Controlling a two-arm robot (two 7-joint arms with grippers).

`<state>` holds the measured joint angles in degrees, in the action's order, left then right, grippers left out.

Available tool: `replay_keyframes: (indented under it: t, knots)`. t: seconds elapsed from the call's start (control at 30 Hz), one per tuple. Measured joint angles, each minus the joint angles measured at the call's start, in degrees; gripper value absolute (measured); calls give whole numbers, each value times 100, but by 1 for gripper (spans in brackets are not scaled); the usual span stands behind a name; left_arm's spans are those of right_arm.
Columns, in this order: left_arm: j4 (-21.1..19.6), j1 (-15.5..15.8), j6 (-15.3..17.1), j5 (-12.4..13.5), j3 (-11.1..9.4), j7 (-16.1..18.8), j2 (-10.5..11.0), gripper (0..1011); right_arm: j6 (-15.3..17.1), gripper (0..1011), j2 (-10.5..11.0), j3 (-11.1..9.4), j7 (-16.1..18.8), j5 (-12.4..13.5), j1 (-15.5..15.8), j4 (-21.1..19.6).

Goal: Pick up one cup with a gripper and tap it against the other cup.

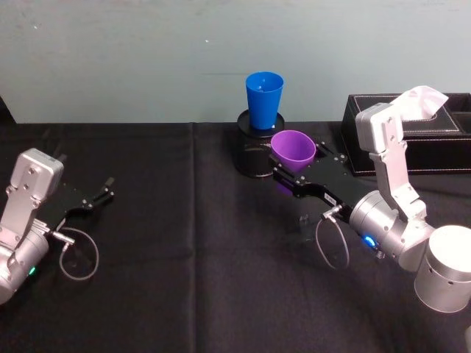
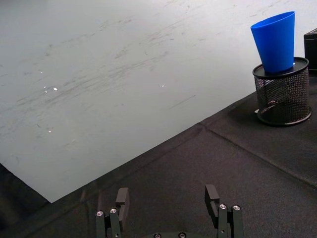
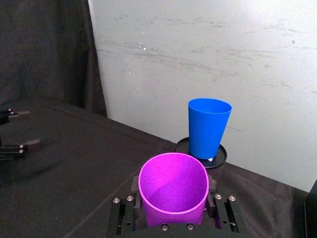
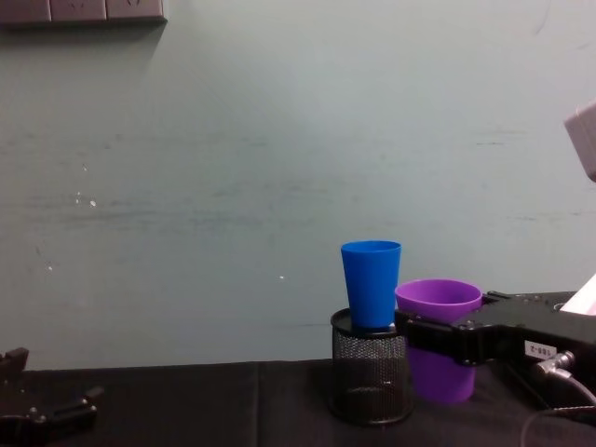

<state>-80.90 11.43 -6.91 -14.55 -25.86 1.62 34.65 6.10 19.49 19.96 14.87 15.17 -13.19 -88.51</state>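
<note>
- The right pincer (image 1: 291,170) pinches the purple cup (image 1: 293,151) upright, right of centre in the head view, just beside the blue cup (image 1: 264,99).
- The blue cup perches on a black mesh pen holder (image 1: 250,158), so a hard tap would likely topple it.
- The right arm reaches in from the lower right.
- The left pincer (image 1: 103,193) rests spread at the left.

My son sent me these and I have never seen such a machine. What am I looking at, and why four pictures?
It is a two-armed robot, photographed at one moment by four cameras: on its head, its chest and each wrist. Its right gripper is shut on a purple cup, held off the black-clothed table. Close beside it a blue cup stands on an upturned black mesh pen holder. The left gripper is open and empty at the robot's left. A black tissue box sits at the right.
</note>
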Motion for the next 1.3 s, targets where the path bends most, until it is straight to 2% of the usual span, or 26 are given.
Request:
replay_keyframes:
  t: [1.3]
  knots:
    - [0,0,0,0,0,0,0,1000,0,724,0,0,0,0,0,1]
